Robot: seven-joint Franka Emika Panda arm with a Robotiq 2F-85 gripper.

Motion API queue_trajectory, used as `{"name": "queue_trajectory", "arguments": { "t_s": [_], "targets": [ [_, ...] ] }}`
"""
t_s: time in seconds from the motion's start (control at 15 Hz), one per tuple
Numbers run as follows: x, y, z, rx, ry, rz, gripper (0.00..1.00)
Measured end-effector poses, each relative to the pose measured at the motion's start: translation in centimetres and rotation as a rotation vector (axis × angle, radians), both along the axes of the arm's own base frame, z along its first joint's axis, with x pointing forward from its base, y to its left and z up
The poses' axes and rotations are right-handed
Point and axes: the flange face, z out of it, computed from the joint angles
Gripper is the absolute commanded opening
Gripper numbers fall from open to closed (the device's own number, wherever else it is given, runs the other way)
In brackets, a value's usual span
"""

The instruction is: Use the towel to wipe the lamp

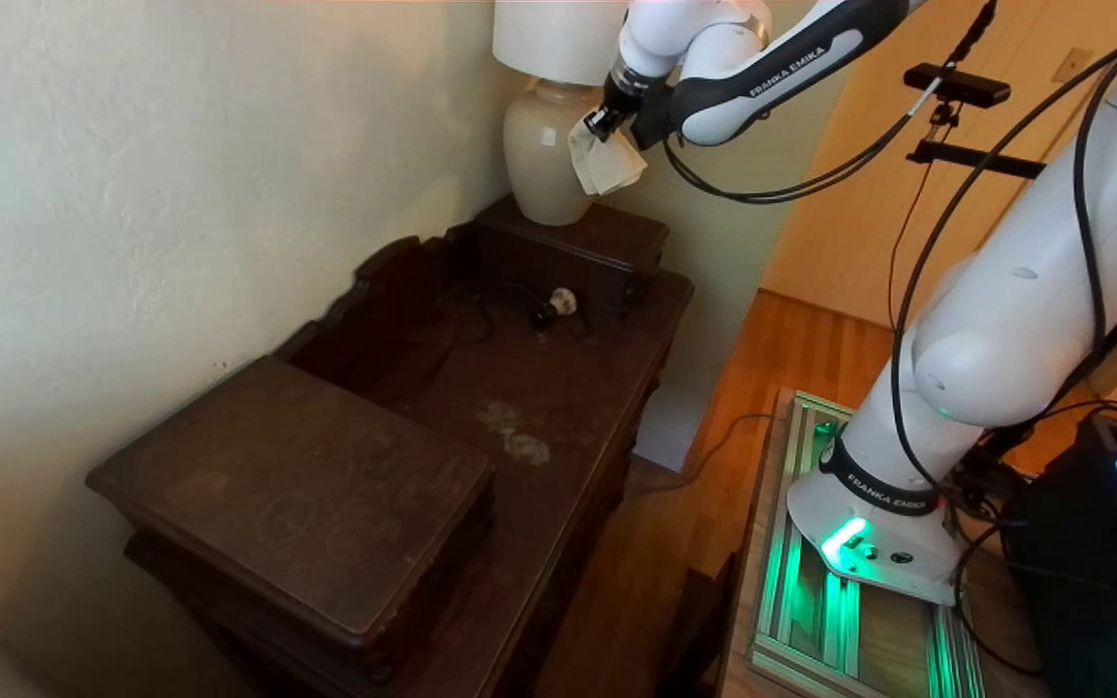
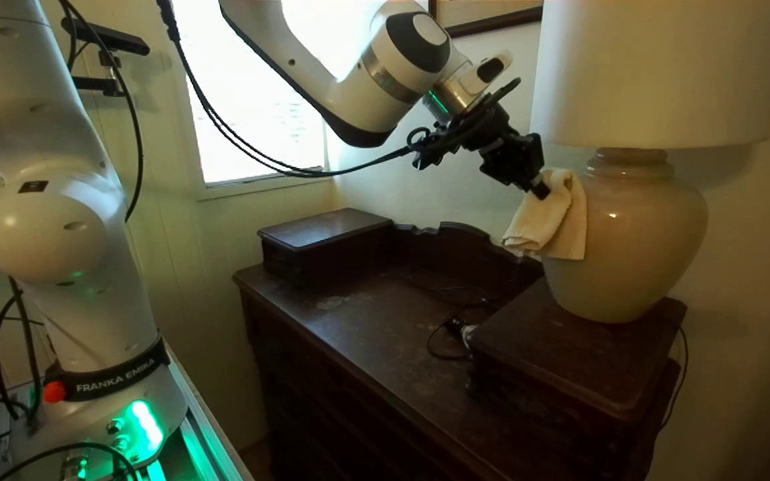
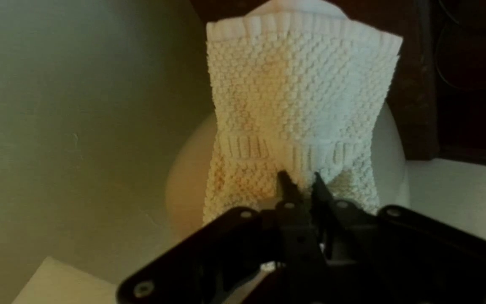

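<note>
The claw [image 3: 301,175] is pinched together on a gathered part of the towel [image 2: 549,217], which hangs in folds at the rounded belly of the lamp [image 2: 646,200], below its shade [image 2: 659,73]; whether cloth and lamp truly touch, I can't tell. Under the lamp is the raised box [image 2: 559,347] at the end of the dresser [image 2: 371,314]. The lamp's foot is narrower than its belly, so a hard push could rock or slide it. Raising the claw from beside the lamp might knock the shade, whose lower edge looks near. A dragging stroke could tug the towel loose, or bunch it aside so the claw scrapes the lamp.
</note>
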Motion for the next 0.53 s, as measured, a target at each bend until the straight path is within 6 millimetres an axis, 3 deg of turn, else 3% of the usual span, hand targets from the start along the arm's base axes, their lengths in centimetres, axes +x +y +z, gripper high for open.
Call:
{"name": "queue_trajectory", "arguments": {
  "t_s": [0.27, 0.33, 0.4, 0.53],
  "targets": [
    [-0.7, 0.0, 2.1, -0.026, -0.043, 0.041, 0.03],
    [-1.0, -0.3, 2.1, -0.026, -0.049, 0.048, 0.03],
    [-1.3, -0.7, 1.9, -0.021, -0.05, 0.054, 0.1],
    [-2.2, -1.5, 0.9, -0.008, -0.028, 0.053, 0.1]
  ]
}}
